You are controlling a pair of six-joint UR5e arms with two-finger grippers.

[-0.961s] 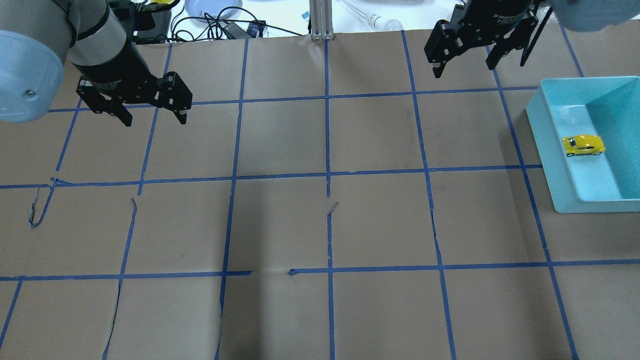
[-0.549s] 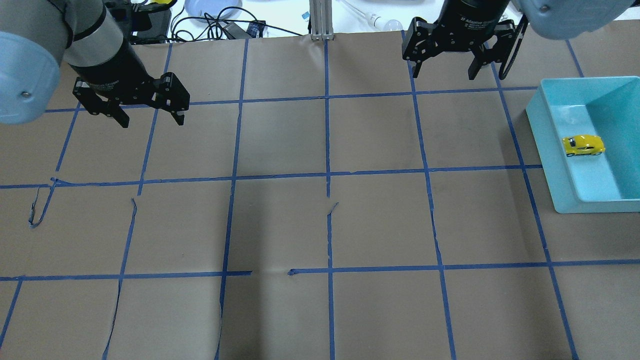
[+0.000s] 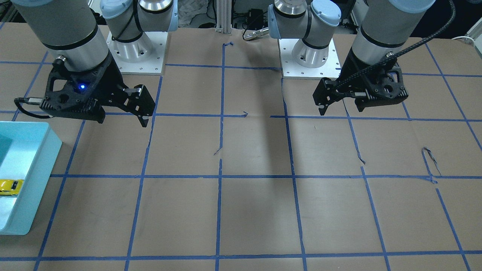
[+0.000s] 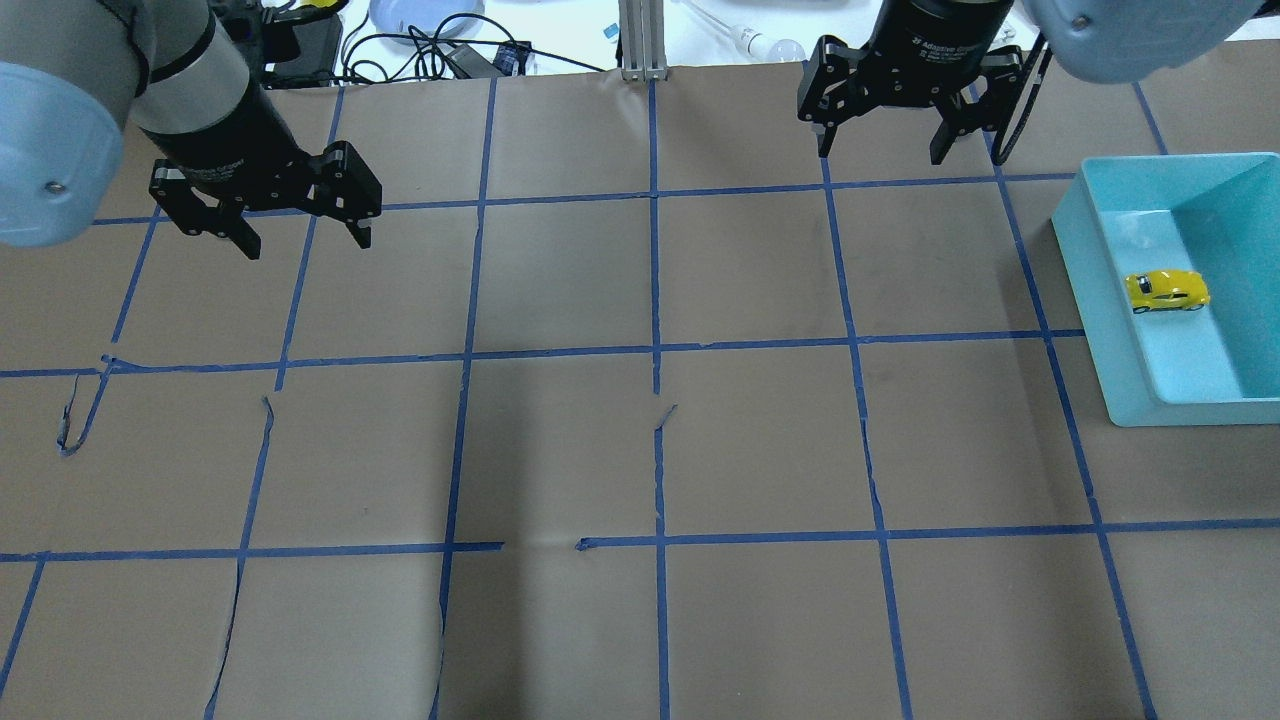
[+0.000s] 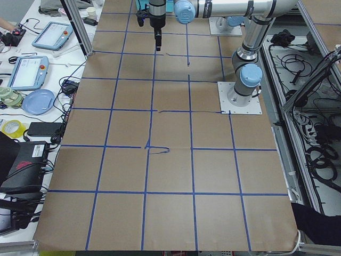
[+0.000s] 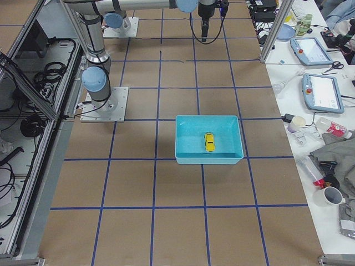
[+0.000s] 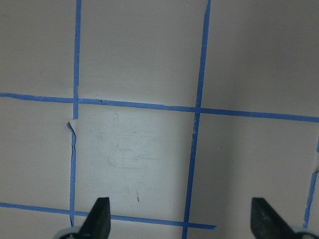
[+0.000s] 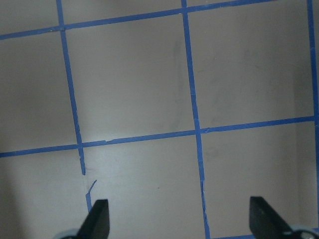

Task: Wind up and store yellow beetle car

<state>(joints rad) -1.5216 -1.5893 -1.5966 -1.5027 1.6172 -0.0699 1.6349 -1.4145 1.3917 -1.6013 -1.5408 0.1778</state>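
The yellow beetle car (image 4: 1166, 291) lies on the floor of a light-blue bin (image 4: 1085, 300) at the table's right edge. It also shows in the front-facing view (image 3: 8, 186) and the exterior right view (image 6: 209, 141). My left gripper (image 4: 305, 245) is open and empty above the bare paper at the far left. My right gripper (image 4: 880, 155) is open and empty above the far right of the table, well left of the bin. Both wrist views show only open fingertips (image 7: 99, 221) (image 8: 98, 219) over brown paper and blue tape.
The table is covered in brown paper with a blue tape grid (image 4: 655, 350), torn in places. Cables, a plate and a light bulb (image 4: 770, 45) lie beyond the far edge. The arm bases (image 3: 135, 49) stand at the robot's side of the table.
My right gripper has moved left, away from the bin, staying open. My left gripper has barely shifted. The car has not moved in the bin.
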